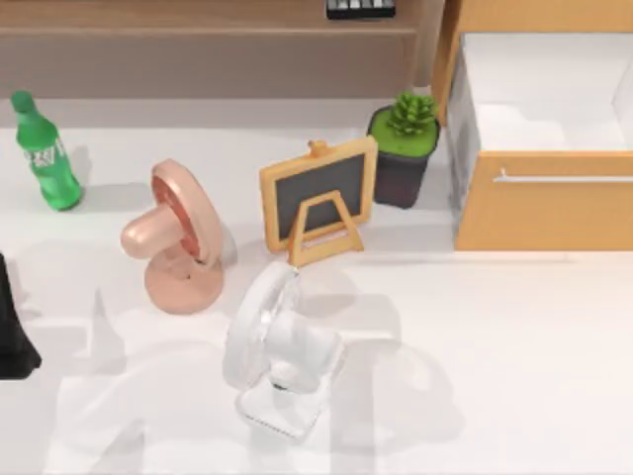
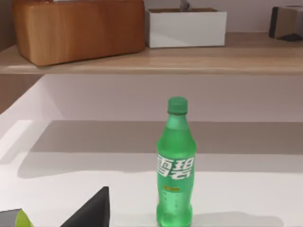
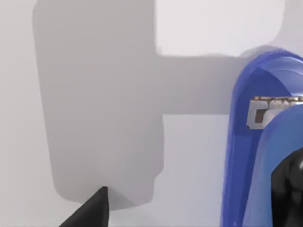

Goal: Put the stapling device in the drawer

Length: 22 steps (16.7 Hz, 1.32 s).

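Left arm sits parked at the worktop's left edge, jaw state unreadable. In the right wrist view the blue stapler sits clear of the visible right finger, not pinched. The drawer stands open at right. Carry high over its front and release low inside.

Place: I read it as a rendered office or study desk.
Surface: plain white worktop.
Storage: wooden shelf behind, open wood-front drawer.
Desk clutter: two fans, small chalkboard, potted plant, green bottle.
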Motion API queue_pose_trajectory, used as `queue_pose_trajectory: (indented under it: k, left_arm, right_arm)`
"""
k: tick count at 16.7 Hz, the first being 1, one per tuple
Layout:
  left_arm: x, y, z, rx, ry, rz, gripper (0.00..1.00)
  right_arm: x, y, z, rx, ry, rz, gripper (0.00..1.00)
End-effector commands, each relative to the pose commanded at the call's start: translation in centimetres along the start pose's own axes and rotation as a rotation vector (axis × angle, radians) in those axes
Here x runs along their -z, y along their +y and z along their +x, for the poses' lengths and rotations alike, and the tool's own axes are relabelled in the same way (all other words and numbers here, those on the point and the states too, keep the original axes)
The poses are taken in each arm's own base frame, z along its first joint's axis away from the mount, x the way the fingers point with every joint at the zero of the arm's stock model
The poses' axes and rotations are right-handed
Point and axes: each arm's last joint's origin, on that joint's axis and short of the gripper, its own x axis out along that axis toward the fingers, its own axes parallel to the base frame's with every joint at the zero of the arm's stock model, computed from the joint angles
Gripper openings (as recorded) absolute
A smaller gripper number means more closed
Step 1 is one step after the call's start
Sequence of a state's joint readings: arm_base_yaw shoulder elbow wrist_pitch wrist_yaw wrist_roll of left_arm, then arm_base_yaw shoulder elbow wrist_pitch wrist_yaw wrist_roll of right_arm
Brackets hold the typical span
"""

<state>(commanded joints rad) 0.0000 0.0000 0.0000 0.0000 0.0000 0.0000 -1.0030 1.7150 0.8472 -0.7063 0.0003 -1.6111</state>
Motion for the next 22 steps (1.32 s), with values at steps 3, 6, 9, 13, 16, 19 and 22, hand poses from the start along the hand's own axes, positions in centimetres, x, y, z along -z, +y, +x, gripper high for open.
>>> queue_pose_trajectory:
  k: [3,6,9,13,16,19,22]
  left_arm:
    - [0.00,0.00,0.00,0.000,0.000,0.000,1.00]
    - [0.00,0.00,0.00,0.000,0.000,0.000,1.00]
    - [0.00,0.00,0.00,0.000,0.000,0.000,1.00]
    - [0.00,0.00,0.00,0.000,0.000,0.000,1.00]
    - [0.00,0.00,0.00,0.000,0.000,0.000,1.00]
    - [0.00,0.00,0.00,0.000,0.000,0.000,1.00]
    - [0.00,0.00,0.00,0.000,0.000,0.000,1.00]
  right_arm:
    - [0.00,0.00,0.00,0.000,0.000,0.000,0.92]
    - [0.00,0.00,0.00,0.000,0.000,0.000,0.70]
    - [0.00,0.00,0.00,0.000,0.000,0.000,0.47]
    - [0.00,0.00,0.00,0.000,0.000,0.000,0.17]
    - [0.00,0.00,0.00,0.000,0.000,0.000,0.00]
    - [0.00,0.00,0.00,0.000,0.000,0.000,0.00]
    - [0.00,0.00,0.00,0.000,0.000,0.000,0.00]
